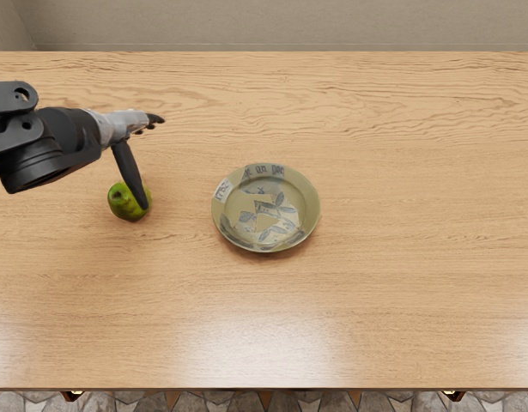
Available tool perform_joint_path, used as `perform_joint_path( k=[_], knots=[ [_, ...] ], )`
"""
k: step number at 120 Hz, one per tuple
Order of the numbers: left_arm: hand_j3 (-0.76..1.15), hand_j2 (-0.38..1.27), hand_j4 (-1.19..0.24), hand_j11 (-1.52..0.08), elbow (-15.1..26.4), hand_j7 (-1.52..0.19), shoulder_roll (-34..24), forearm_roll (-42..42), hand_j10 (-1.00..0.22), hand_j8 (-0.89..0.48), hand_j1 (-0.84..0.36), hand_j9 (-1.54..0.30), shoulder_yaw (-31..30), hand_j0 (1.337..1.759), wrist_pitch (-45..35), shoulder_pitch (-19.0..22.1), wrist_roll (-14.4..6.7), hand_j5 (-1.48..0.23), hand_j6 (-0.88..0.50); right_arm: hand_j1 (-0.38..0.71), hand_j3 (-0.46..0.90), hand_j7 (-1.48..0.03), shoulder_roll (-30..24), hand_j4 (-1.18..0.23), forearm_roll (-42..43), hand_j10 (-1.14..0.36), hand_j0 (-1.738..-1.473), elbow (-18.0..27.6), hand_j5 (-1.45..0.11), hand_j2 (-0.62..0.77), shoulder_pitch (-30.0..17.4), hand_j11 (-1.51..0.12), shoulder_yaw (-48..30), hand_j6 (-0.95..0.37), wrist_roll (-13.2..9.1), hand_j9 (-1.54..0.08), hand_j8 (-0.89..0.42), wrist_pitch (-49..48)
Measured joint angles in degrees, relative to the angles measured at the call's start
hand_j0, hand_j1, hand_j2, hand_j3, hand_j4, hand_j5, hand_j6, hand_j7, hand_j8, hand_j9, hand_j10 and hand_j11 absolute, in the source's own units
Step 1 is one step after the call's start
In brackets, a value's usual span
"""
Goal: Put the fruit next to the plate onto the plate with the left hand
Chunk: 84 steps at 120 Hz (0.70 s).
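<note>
A small green fruit (pixel 122 202) lies on the wooden table, about a hand's width left of the plate (pixel 308 206), a round greenish dish with a blue leaf pattern. My left hand (pixel 147 163) comes in from the left edge and hovers right at the fruit. One dark finger (pixel 130 175) points down across the fruit's right side and overlaps it, while the other fingers (pixel 150 121) stretch out to the right above it. The hand is open and the fruit rests on the table. The plate holds nothing. My right arm does not show.
The wooden table (pixel 401 129) fills the view, with its front edge near the bottom and a wall behind the far edge. Nothing else stands on it.
</note>
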State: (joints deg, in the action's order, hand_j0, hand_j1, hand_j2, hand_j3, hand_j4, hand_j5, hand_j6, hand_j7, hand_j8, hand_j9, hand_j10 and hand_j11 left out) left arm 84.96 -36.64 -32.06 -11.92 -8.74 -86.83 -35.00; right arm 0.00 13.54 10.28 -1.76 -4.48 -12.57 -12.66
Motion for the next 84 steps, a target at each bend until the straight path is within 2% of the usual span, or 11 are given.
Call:
perform_joint_path(
  k=[29,45,62,84],
  knots=[
    [0.0,0.0,-0.02,-0.02,0.03,-0.02,0.12,-1.39,-0.02,-0.02,0.33,-0.02,-5.93,1.658,-3.99,0.5,0.0,-0.02,-0.02,-0.32,0.0,-0.03,0.0,-0.02,0.0,-0.02,-1.658,0.0,-0.03,0.0,0.0,-0.03,0.0,-0.02,0.0,-0.03,-0.02,0.0],
    [0.0,0.0,-0.02,-0.02,0.01,-0.02,0.25,-2.13,-0.02,-0.02,0.33,-0.02,-6.69,1.658,-8.12,0.75,0.0,-0.02,-0.02,-0.32,0.0,-0.03,0.0,-0.02,0.0,-0.02,-1.658,0.0,-0.03,0.0,0.0,-0.03,0.0,-0.02,0.0,-0.03,-0.02,0.0],
    [0.0,0.01,-0.03,-0.03,-0.14,-0.03,1.74,-3.4,-0.03,-0.03,0.32,-0.03,-6.89,1.658,-9.75,4.56,0.0,-0.03,-0.03,-0.32,0.0,-0.03,0.0,-0.02,0.0,-0.02,-1.658,0.0,-0.03,0.0,0.0,-0.03,0.0,-0.02,0.0,-0.03,-0.02,0.0],
    [0.0,0.02,-0.08,-0.1,-0.22,-0.1,1.74,-4.34,-0.08,-0.08,0.26,-0.1,-6.9,1.658,-11.3,4.66,0.0,-0.1,-0.08,-0.32,0.0,-0.03,0.0,-0.02,0.0,-0.02,-1.658,0.0,-0.03,0.0,0.0,-0.03,0.0,-0.02,0.0,-0.03,-0.02,0.0]
  ],
)
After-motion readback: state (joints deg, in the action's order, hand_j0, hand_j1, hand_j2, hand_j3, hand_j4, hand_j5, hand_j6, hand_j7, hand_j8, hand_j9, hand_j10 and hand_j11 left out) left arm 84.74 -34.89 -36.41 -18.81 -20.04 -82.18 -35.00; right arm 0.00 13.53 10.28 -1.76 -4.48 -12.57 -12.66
